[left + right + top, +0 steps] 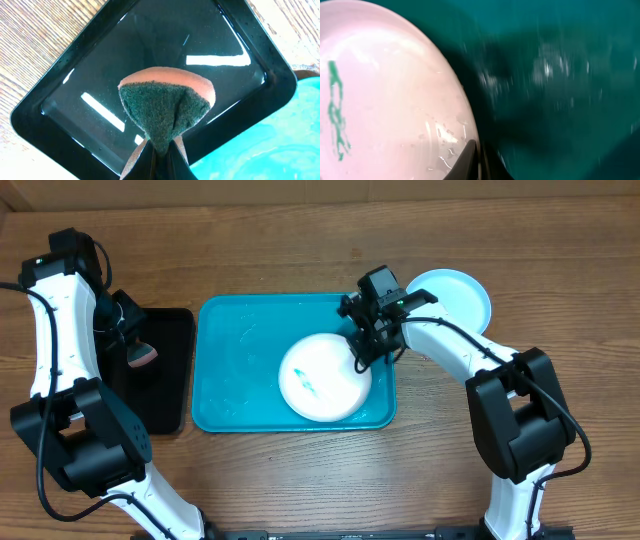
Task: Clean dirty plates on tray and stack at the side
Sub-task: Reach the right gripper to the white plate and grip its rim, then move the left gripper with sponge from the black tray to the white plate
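The white plate [315, 380] lies in the right half of the turquoise tray [230, 360] and has a green smear on it. My right gripper [365, 352] is shut on its right rim. In the right wrist view the fingers [481, 160] pinch the wet rim of the white plate [385, 100] over the tray floor [560, 75]. The pale cyan plate [455, 295] lies on the table to the right of the tray. The yellow-green plate is out of view. My left gripper [135, 345] is shut on a sponge [165, 107].
A black tray [170, 380] lies left of the turquoise tray, and my left gripper holds the sponge above it [100, 60]. A corner of the turquoise tray [270, 150] shows in the left wrist view. The tray floor is wet.
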You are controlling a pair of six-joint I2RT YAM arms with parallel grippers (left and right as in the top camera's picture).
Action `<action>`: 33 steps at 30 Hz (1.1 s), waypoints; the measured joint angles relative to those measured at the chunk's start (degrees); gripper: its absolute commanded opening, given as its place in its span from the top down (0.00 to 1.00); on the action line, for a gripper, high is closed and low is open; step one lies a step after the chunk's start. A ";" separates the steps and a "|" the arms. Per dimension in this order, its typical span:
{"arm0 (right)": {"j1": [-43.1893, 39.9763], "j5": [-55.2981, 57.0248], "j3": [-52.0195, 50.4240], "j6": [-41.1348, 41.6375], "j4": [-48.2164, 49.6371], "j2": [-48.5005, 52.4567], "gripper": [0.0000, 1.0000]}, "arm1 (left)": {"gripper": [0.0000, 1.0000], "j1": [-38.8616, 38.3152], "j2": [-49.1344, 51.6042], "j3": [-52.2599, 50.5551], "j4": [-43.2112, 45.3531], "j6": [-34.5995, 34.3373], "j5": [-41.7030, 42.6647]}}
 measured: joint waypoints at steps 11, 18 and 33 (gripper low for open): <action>4.39 2.60 0.02 4.72 3.04 0.00 0.53 | 0.96 0.00 0.00 0.00 -0.48 1.46 0.37; 4.28 4.74 0.02 7.78 0.46 0.33 0.50 | 0.96 0.00 0.00 0.00 -0.85 1.49 0.98; 4.24 5.46 0.61 15.34 6.58 4.07 0.89 | 0.96 0.00 -0.59 -5.27 7.02 1.88 1.99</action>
